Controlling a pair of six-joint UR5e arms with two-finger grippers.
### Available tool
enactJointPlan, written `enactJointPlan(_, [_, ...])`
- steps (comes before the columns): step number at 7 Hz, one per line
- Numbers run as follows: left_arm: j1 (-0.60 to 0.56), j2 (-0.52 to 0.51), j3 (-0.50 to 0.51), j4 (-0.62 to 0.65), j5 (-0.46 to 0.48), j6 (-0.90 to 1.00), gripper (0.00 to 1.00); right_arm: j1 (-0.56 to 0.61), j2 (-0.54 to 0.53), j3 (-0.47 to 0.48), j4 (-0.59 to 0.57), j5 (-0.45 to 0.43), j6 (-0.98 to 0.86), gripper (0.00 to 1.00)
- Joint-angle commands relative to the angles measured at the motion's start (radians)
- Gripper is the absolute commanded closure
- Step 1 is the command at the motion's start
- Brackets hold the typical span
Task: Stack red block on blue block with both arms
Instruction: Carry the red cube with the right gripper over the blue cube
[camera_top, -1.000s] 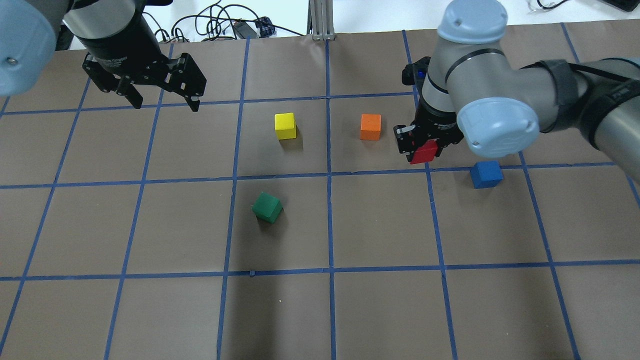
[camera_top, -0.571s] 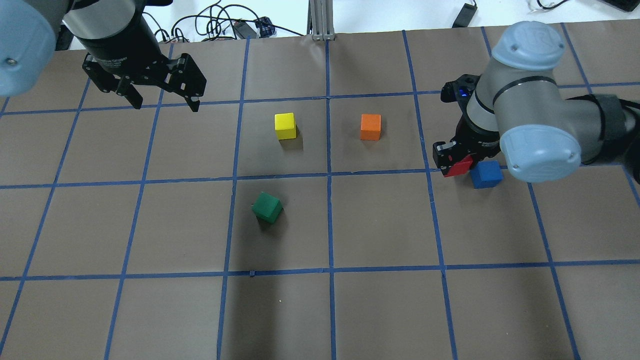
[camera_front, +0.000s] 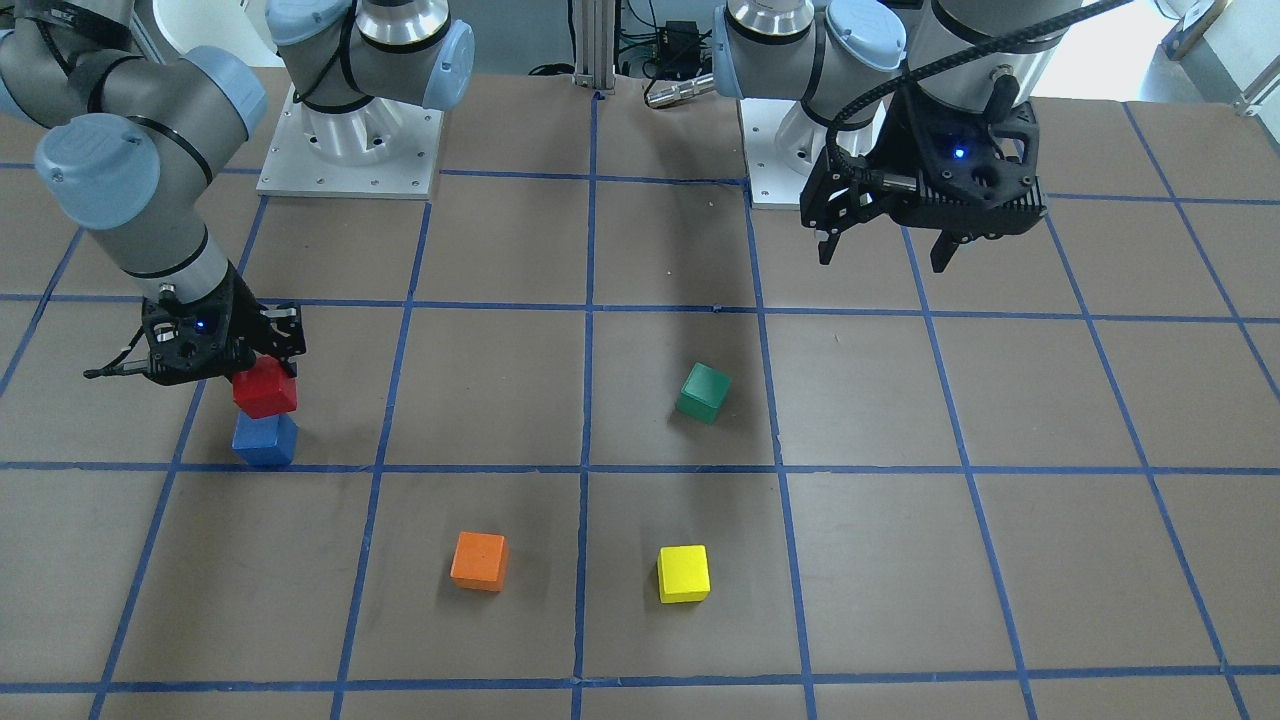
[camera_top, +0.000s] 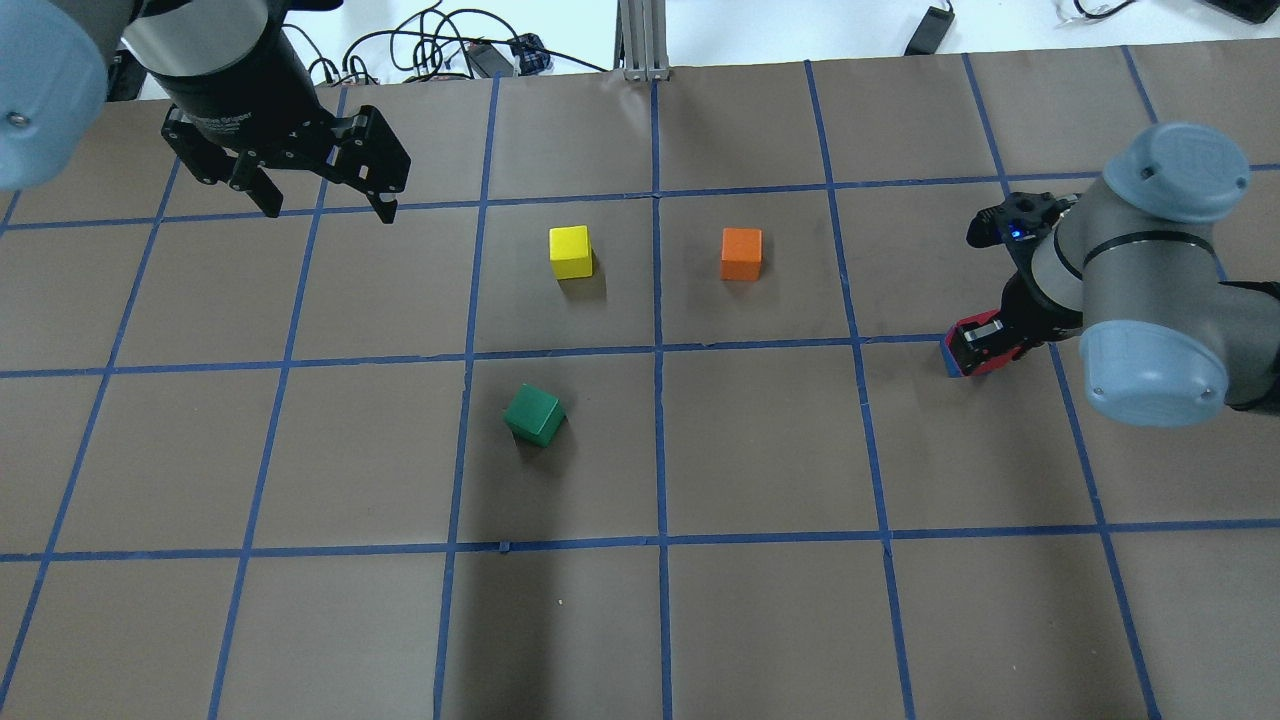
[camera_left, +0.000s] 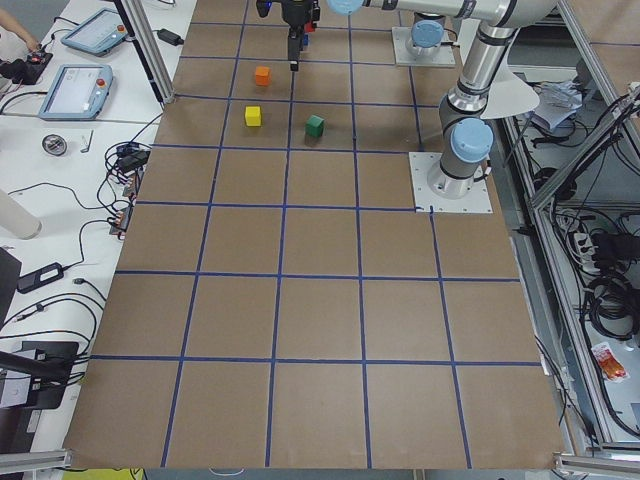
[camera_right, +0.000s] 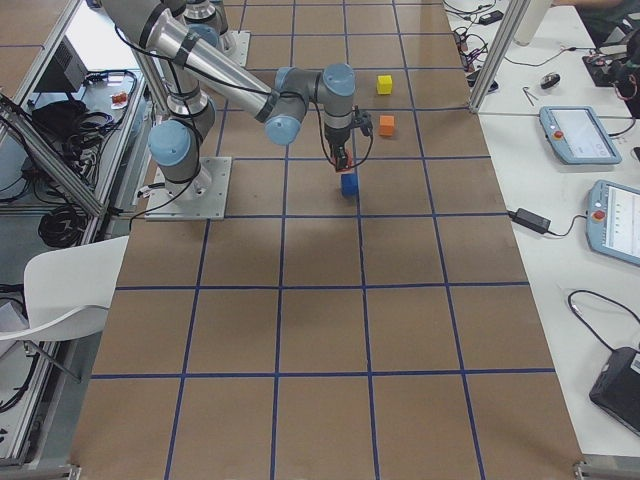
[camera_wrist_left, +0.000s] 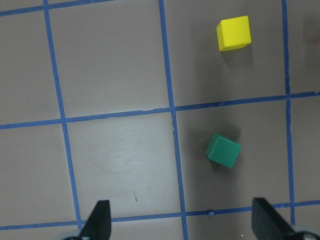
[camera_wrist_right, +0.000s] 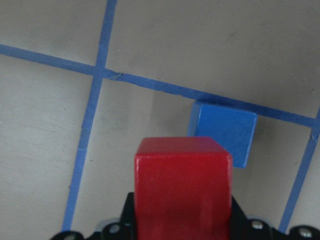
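Note:
My right gripper (camera_top: 985, 345) is shut on the red block (camera_top: 990, 357) and holds it just above the blue block (camera_front: 265, 441), roughly over it. In the overhead view only a sliver of the blue block (camera_top: 949, 358) shows beside the red one. In the front view the red block (camera_front: 265, 388) hangs directly over the blue one. The right wrist view shows the red block (camera_wrist_right: 182, 185) close up and the blue block (camera_wrist_right: 223, 131) on the table beyond it. My left gripper (camera_top: 325, 205) is open and empty, high over the far left of the table.
A green block (camera_top: 534, 415), a yellow block (camera_top: 570, 252) and an orange block (camera_top: 741, 253) lie apart mid-table, left of the blue block. The green (camera_wrist_left: 223, 150) and yellow (camera_wrist_left: 233, 33) blocks show in the left wrist view. Brown paper with a blue tape grid covers the table.
My right arm has carried the red block to the right, from beside the orange block to over the blue block. The left arm has not moved.

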Motion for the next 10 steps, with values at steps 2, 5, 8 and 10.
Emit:
enactJointPlan(2, [-0.001, 0.000, -0.002, 0.000, 0.000, 0.000, 0.00, -0.023, 0.007, 0.032, -0.072, 0.008, -0.030, 1.00])
enactJointPlan(5, [-0.001, -0.001, -0.004, -0.002, -0.002, -0.001, 0.00, -0.025, 0.017, 0.030, -0.108, 0.008, 0.025, 1.00])
enactJointPlan(8, [-0.001, 0.000, -0.004, -0.002, 0.000, -0.001, 0.00, -0.025, 0.042, 0.020, -0.121, 0.008, 0.098, 1.00])
enactJointPlan(10, [-0.001, -0.001, -0.004, -0.002, 0.000, -0.001, 0.00, -0.025, 0.048, 0.006, -0.121, 0.006, 0.096, 1.00])
